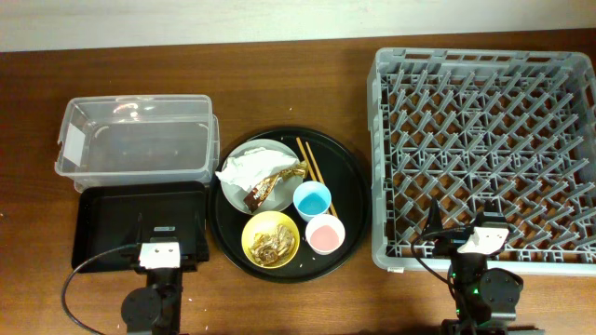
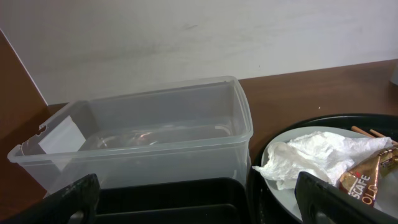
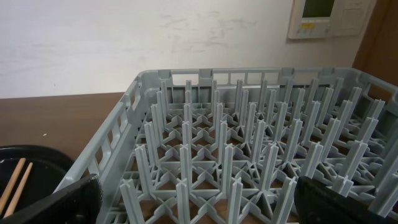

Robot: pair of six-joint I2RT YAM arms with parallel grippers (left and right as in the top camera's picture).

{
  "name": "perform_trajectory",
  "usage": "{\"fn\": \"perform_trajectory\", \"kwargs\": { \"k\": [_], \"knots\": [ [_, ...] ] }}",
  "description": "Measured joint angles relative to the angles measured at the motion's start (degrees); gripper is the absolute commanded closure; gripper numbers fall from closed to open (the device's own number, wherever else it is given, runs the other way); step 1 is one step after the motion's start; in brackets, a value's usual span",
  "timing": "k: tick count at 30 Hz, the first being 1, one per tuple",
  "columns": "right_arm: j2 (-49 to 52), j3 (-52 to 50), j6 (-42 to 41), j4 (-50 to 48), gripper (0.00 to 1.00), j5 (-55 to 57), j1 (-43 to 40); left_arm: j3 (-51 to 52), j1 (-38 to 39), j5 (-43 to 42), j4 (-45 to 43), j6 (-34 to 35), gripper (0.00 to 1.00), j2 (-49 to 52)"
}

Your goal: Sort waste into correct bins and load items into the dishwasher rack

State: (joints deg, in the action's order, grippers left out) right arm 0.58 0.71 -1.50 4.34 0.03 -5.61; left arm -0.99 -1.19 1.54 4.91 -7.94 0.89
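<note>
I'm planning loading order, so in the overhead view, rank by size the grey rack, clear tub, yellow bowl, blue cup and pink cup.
1. large square grey plastic dishwasher rack
2. clear rectangular plastic tub
3. small round yellow bowl
4. light blue cup and pink cup: they look alike, unranked.

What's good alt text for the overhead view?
A round black tray in the middle holds a grey plate with a crumpled napkin and foil wrapper, chopsticks, a yellow bowl of scraps, a blue cup and a pink cup. A clear tub and shallow black tray sit left; an empty grey dishwasher rack sits right.
</note>
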Motion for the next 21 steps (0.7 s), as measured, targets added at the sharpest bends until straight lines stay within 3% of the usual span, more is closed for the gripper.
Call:
{"fn": "perform_trajectory", "kwargs": {
  "k": [7, 21],
  "knots": [
    [0.00, 0.00, 1.73, -0.02, 0.01, 0.68, 0.00, 0.04, 0.00, 9.92, -1.09, 0.00, 0.01, 0.00],
    [0.00, 0.00, 1.77, -0.04, 0.01, 0.85, 0.00, 0.04, 0.00, 10.78, -1.09, 0.00, 0.01, 0.00]
  ]
}}
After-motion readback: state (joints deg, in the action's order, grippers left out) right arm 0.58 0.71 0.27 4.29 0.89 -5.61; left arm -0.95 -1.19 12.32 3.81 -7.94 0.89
